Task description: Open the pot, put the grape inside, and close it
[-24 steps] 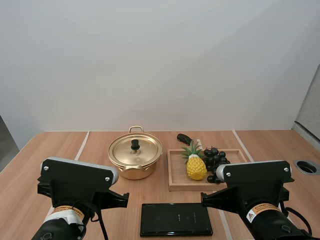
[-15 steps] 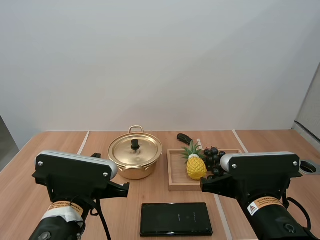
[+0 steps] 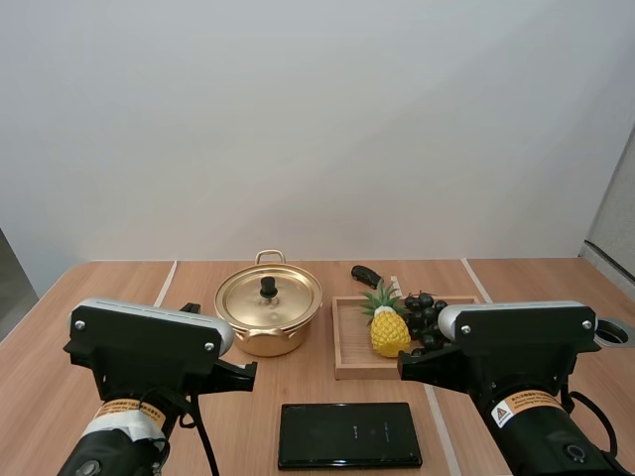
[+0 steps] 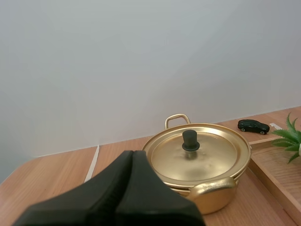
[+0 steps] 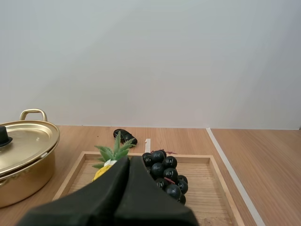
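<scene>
Opening the pot (image 3: 268,312) comes first, so lead with your left gripper (image 4: 132,157). Its fingers lie pressed together on nothing, short of the pot and aimed roughly at it. The lid (image 4: 197,155) sits square on the rim, with its small black knob (image 4: 189,140) upright at the centre. Spread the fingers before you descend, come down from straight above, and pinch the knob low on its stem so it cannot slip. Lift vertically, then set the lid on bare table away from the wooden tray (image 5: 221,188). Your right gripper (image 5: 129,162) is likewise closed and empty, near the grapes (image 5: 164,176). They lie in the tray just beside the pineapple (image 3: 389,332), possibly touching it, though that is hard to judge. Hold that arm back until the lid is off.
</scene>
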`<state>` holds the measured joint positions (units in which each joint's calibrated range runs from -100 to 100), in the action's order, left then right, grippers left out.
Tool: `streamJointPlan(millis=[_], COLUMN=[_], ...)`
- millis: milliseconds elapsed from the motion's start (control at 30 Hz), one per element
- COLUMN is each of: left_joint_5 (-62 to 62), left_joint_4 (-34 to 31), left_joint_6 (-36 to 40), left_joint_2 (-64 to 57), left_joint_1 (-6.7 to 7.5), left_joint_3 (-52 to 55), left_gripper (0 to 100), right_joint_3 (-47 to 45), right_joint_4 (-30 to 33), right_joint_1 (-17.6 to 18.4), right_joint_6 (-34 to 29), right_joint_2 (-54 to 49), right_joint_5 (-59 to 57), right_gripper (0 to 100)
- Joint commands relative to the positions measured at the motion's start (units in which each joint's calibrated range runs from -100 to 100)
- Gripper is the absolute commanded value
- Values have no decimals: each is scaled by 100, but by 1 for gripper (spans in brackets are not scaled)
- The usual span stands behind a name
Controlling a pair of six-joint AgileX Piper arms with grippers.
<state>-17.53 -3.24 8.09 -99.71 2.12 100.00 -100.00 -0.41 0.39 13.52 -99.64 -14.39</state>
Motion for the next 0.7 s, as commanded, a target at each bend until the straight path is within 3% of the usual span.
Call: streamJointPlan(millis=[0, 167, 667], left_joint_5=[150, 150, 198], left_joint_4=[-39, -39, -28], left_joint_6=[-1, -1, -1], left_joint_2=[-29, -29, -29], left_joint_1=[9, 9, 101], left_joint_3=[0, 0, 0], left_gripper=[0, 0, 0], right_joint_3=[0, 0, 0], right_joint_4=[-4, -270, 41], right_joint_1=[-14, -14, -14], right_joint_6=[-7, -47, -47], right_joint_2=[-36, -36, -36], right_joint_5=[127, 111, 111], right_gripper=[0, 0, 0])
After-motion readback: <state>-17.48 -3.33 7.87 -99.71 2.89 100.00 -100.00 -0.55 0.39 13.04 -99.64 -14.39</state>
